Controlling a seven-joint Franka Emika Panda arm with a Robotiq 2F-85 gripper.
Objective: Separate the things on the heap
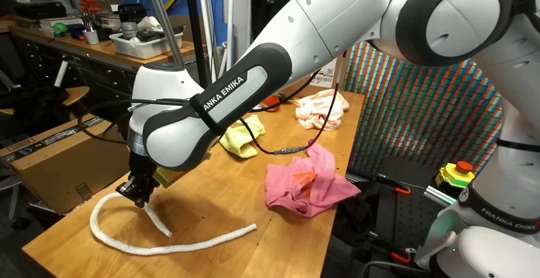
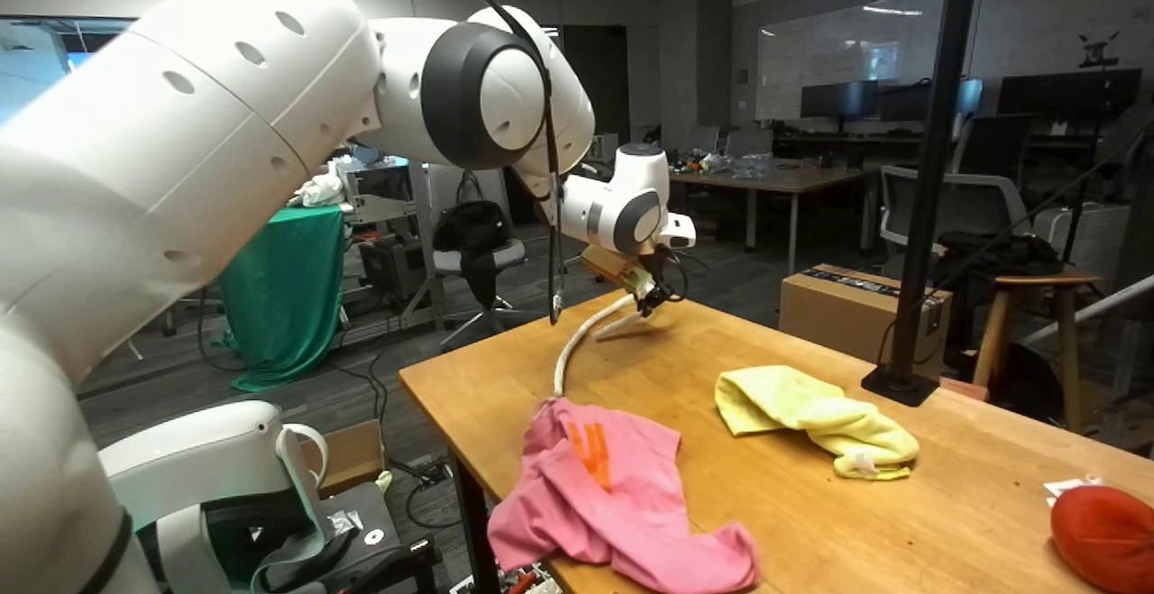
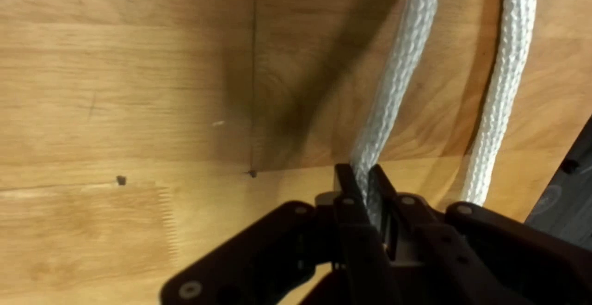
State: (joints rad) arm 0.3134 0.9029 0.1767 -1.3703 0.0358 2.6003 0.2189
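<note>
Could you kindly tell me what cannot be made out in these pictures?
White rope: the gripped stretch is hidden between the fingers in the wrist view.
Pink cloth: folds seem to hide part of its orange print in both exterior views.
Red object: cut off by the right edge of an exterior view.
White label: print too small to read in an exterior view.

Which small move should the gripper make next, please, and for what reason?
Probably the gripper should open now and release the rope. The rope is pinched in its jaws, low over the table, and in an exterior view it lies apart from the pink cloth; the yellow cloth and the pale cloth also lie apart.
</note>
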